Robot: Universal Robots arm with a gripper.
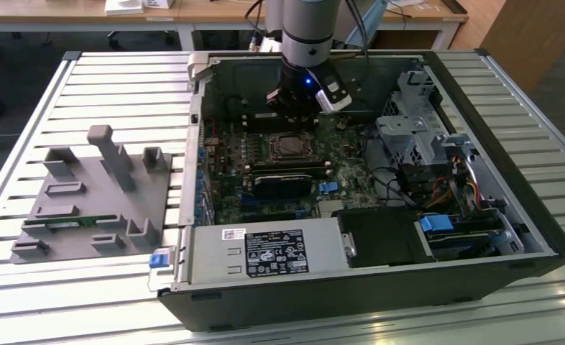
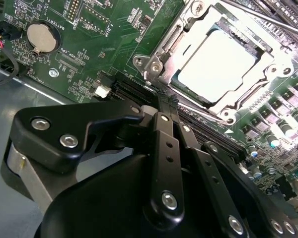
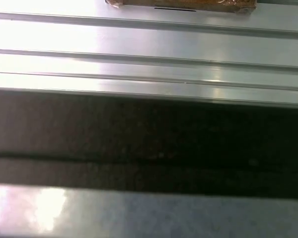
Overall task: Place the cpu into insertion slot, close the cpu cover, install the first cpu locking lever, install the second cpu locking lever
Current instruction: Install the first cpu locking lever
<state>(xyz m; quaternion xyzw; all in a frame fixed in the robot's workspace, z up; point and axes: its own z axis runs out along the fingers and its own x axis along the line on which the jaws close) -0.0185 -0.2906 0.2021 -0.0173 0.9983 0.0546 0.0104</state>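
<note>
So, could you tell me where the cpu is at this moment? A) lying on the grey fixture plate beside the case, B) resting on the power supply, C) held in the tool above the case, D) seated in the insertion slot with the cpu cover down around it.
D: in the second wrist view the cpu sits in the insertion slot, its silver top showing through the window of the cpu cover lying flat around it.

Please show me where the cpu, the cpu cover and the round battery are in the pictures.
cpu [image 2: 216,64], second wrist view, middle of its bright metal top.
cpu cover [image 2: 165,53], second wrist view, side bar of the frame.
round battery [image 2: 41,37], second wrist view, centre of its silver face.
</note>
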